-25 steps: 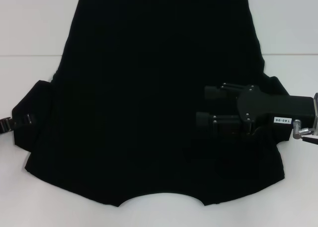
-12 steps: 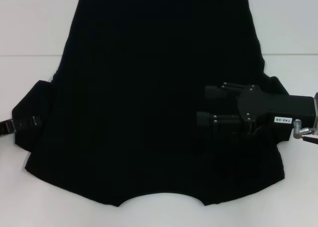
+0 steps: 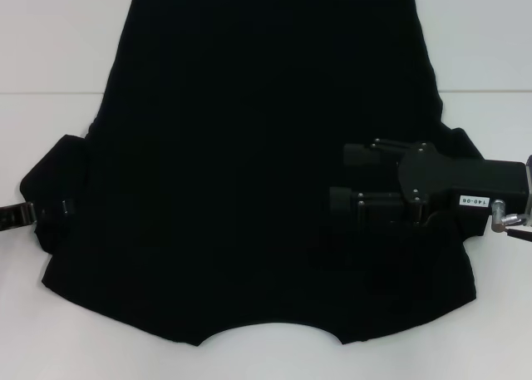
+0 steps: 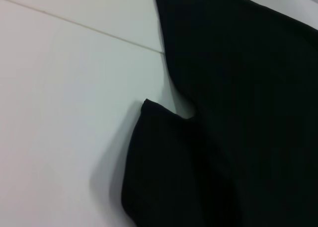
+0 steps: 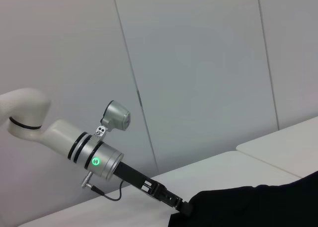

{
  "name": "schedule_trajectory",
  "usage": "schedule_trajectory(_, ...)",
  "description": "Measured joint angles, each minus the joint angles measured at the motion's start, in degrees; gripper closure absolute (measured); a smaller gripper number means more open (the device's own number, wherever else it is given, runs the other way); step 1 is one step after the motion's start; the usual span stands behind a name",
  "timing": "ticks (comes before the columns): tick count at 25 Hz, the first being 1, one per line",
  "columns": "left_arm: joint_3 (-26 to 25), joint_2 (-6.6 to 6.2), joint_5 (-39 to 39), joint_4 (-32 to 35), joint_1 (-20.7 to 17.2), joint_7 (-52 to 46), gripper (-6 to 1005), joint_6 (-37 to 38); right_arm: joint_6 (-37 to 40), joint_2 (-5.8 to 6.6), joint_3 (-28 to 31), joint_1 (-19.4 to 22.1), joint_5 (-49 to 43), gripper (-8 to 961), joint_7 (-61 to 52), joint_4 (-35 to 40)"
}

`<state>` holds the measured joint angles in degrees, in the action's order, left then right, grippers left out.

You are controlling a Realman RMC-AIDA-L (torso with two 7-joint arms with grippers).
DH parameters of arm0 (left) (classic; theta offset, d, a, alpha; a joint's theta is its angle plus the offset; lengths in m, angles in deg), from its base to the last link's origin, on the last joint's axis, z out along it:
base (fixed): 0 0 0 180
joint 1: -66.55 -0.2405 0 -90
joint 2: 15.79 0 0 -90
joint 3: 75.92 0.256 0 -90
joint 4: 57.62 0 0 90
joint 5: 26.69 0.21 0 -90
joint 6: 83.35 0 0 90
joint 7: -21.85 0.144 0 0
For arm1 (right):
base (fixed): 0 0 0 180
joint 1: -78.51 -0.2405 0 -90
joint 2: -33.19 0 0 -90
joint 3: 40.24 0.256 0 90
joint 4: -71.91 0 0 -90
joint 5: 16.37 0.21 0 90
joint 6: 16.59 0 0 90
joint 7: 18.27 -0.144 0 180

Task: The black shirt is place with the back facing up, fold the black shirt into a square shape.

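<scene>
**Sleeve Fold: Grip and Carry Guidance**

The black shirt [image 3: 249, 164] lies spread flat on the white desk [image 3: 50, 56], neckline toward the robot and hem at the far edge.

At the left edge of the head view, the left gripper [image 3: 37, 212] sits at the tip of the left sleeve [image 3: 62, 180]. Its jaws are hidden by the fabric, so whether they are closed on the cloth cannot be told. The left wrist view shows the sleeve and much of the shirt's body against the desk.

On the right, the right gripper [image 3: 345, 179] hovers over the shirt beside the right sleeve [image 3: 461, 147], jaws parted, nothing between them.

Procedure, as judged: secure each sleeve at its outer edge, lift just clear of the desk, and carry inward parallel to the side seam so the fold line runs straight. Avoid dragging the body panel.

Markings: a small white label on the right gripper housing reads approximately "140-06". No shirt lettering is visible.
</scene>
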<state>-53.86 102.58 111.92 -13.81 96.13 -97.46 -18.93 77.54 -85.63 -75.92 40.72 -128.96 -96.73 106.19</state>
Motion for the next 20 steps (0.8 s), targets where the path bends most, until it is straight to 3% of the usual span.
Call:
schedule_trajectory(5,0.0,-0.01,1.5,-0.1,0.3,0.0,224,-0.6,0.0,0.00,0.1,0.0,0.1,73,0.0,0.0)
schedule_trajectory(8,0.0,-0.01,1.7,0.1,0.4,-0.1,428,-1.3,0.0,0.00,0.1,0.0,0.1,73,0.0,0.0)
schedule_trajectory(19,0.5,-0.25,4.5,0.3,0.8,0.3,899,-3.0,0.0,0.07,0.1,0.5,1.4,73,0.2,0.1)
schedule_trajectory(20,0.5,-0.25,4.9,0.3,0.9,0.3,908,-3.1,0.0,0.07,0.1,0.5,1.4,73,0.2,0.1)
